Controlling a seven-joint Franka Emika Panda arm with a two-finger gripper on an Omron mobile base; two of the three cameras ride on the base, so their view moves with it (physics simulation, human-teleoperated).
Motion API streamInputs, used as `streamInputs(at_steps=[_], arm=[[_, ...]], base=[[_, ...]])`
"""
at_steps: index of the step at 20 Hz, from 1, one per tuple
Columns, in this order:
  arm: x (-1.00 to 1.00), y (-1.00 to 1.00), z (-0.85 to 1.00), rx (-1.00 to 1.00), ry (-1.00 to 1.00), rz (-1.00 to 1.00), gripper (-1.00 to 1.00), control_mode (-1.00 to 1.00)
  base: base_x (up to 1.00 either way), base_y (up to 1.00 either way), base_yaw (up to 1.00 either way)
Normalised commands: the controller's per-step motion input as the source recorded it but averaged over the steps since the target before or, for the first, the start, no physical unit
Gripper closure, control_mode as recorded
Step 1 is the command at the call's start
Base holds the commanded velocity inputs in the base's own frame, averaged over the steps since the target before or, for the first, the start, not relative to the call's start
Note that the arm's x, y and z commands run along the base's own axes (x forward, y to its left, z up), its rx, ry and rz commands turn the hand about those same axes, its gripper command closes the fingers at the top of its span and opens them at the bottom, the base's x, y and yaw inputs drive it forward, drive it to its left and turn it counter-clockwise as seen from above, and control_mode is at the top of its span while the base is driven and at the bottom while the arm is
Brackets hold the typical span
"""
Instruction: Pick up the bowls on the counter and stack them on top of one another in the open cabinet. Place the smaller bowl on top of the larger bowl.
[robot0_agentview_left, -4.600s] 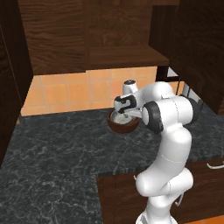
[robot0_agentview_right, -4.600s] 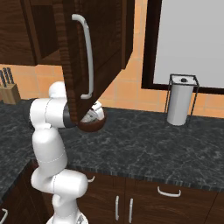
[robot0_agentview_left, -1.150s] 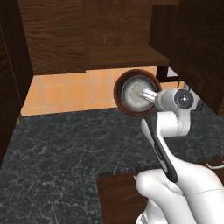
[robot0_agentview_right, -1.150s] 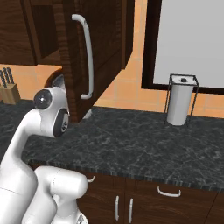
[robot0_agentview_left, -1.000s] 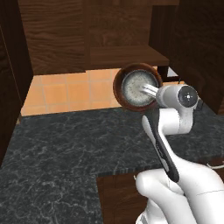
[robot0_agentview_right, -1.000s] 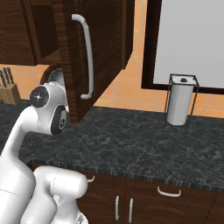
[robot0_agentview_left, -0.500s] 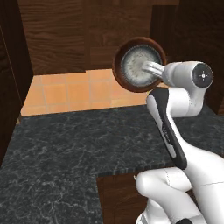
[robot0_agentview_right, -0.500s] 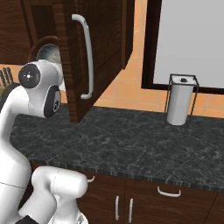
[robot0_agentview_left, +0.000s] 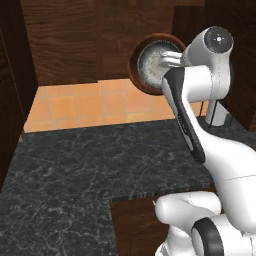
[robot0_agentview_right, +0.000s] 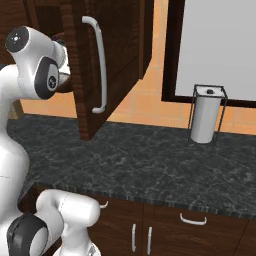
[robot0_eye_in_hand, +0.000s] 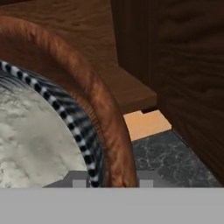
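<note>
- Fingers (robot0_eye_in_hand: 108, 183) of mine grip the thick rim of the larger bowl (robot0_agentview_left: 142, 76), one pad inside and one outside; the hand view shows the rim running straight down between them.
- I hold that brown bowl high above the surface (robot0_agentview_left: 90, 165), tipped on edge so its mouth faces back toward my base, with the smaller bowl (robot0_agentview_left: 154, 62) nested inside it, pale and speckled.
- Taking the shelf board (robot0_eye_in_hand: 127, 89) of the open cabinet (robot0_agentview_left: 65, 40) as my landmark: the bowls hang just in front of it and about level with its edge, and the board lies beyond the rim, farther in than my fingers.
- The coming move, as I judge it, turns on this: carry the pair inward over the board and roll the bowl back to level, or the small one may slide out.
- The cabinet's open door (robot0_agentview_right: 107, 60) stands close beside my wrist, so I have little room sideways.
- Below the shelf lie orange wall tiles (robot0_agentview_left: 90, 102); farther along the surface stands a paper towel holder (robot0_agentview_right: 206, 115).
</note>
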Motion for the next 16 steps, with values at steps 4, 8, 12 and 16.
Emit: streamInputs(at_steps=[4,8,12,16], arm=[[0.24,0.01,0.04,0.01,-0.1,-0.14,1.0,-1.0],[0.81,0.0,0.13,0.04,0.0,-0.17,1.0,-1.0],[0.68,0.0,0.24,0.01,0.0,-0.12,1.0,-1.0],[0.49,0.0,0.04,0.01,0.0,-0.04,1.0,-1.0]], base=[[0.0,0.0,0.0],[0.0,0.0,0.0],[0.0,0.0,0.0],[0.0,0.0,0.0]])
